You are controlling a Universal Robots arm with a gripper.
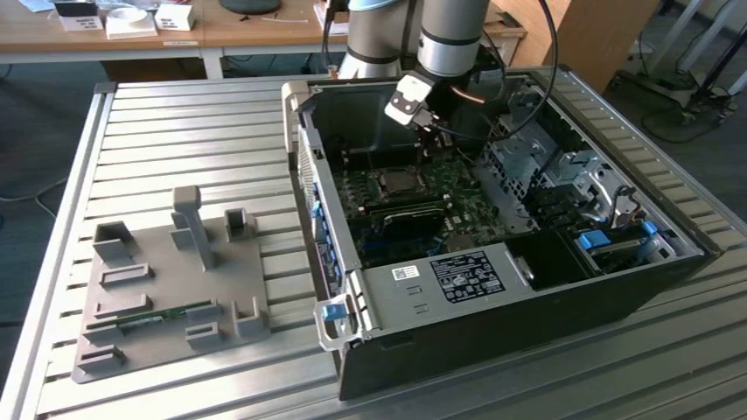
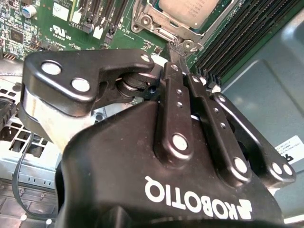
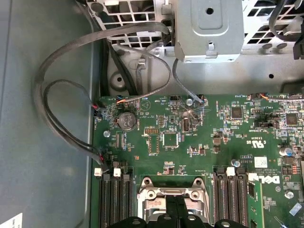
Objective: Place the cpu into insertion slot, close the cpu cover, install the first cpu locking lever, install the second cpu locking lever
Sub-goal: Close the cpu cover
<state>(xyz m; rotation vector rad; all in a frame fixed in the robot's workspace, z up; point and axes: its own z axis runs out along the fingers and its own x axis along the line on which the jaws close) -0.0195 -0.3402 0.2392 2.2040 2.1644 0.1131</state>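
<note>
Case walls ringing motherboard, gripper pinched closed at insertion slot rim

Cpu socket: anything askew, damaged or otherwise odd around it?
Nothing stands out. In the second wrist view the cpu lies flat and square, framed by the cover. In the first wrist view the motherboard shows no damage, and grey cables loop loosely beside it, away from the chip.
</note>
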